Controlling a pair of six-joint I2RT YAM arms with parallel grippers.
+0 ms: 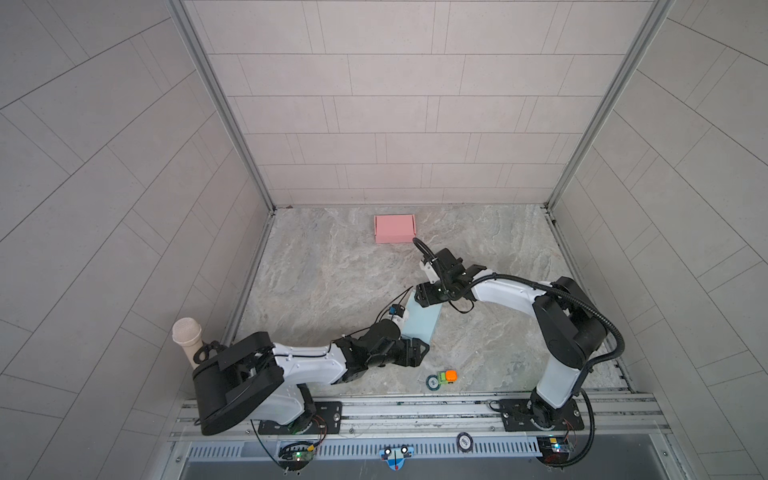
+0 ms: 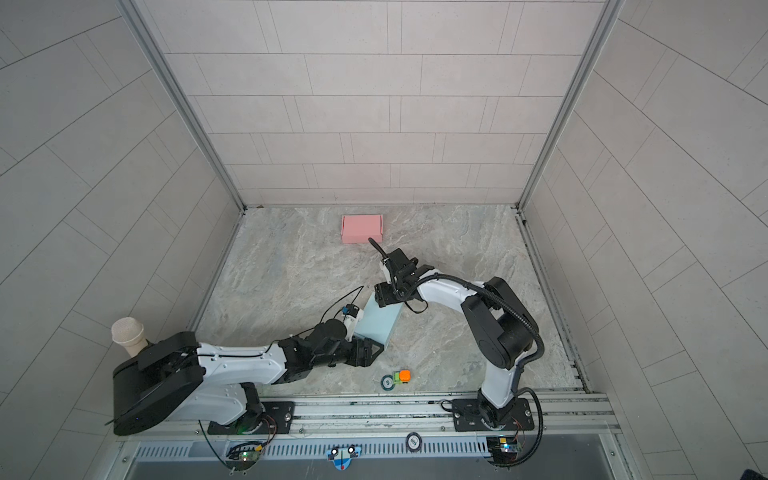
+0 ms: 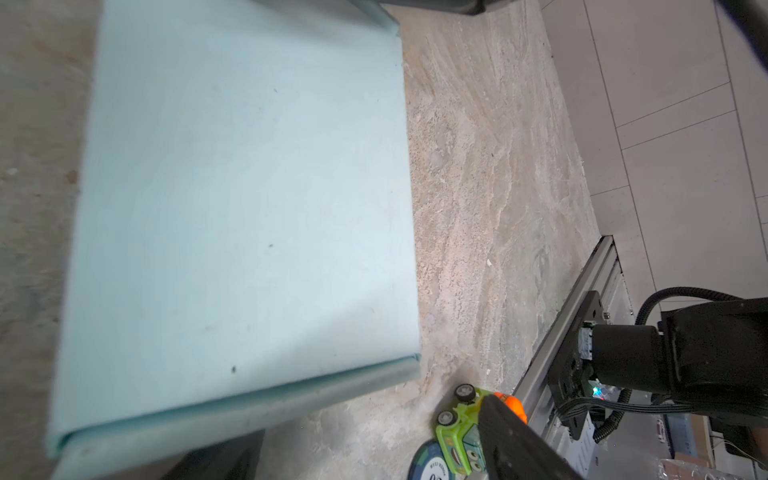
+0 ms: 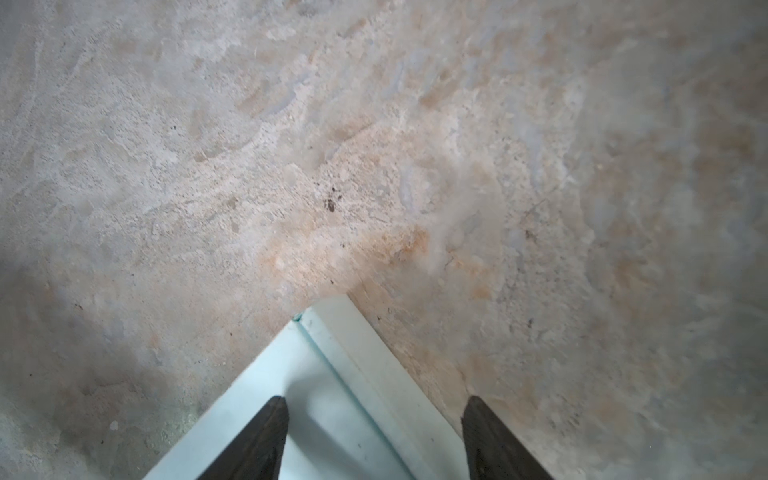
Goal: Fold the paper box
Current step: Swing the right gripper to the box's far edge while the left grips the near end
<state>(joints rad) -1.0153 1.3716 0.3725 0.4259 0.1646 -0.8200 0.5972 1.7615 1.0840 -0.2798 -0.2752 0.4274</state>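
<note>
Nearest the right wrist lens: two dark tapered fingers [image 4: 262,440] of the right gripper [image 4: 374,401], spread wide and pinching nothing. Straddle one corner of the pale-blue flat cardboard box [image 4: 332,374], with one finger above the lid and the other past the rim, over the bare mottled marble-look tabletop [image 4: 374,145].

Lies flat mid-table in both top views, slanted, between the two wrists, lid down and seemingly closed. At its nearer end: the left gripper [image 1: 415,352], likewise spread, with nothing seen clamped. Sits just beside the box's end rather than around it, as far as the left wrist view tells.

Well apart, near the back wall: a pink folded cardboard box [image 1: 394,228], untouched. Just beside the left gripper, toward the front rail: a small green-and-orange toy car [image 1: 446,376] resting against a round dark-teal disc [image 1: 433,382].

Probably the closing stage of the fold, a matter of pressing or checking the tuck. Several ways to spoil it from here:
- Dented lid or tipped-up far end, from pressing hard on that single corner.
- Light box skating across the smooth top, from a sideways push with no counter-hold at the other end.
- Front flap springing back out on release, if not fully seated; impossible to tell from these views.
- Toy car knocked or dragged, from swinging or closing the left fingers so near it.
- Clash of the two wrists, from crowding both over one small box.
</note>
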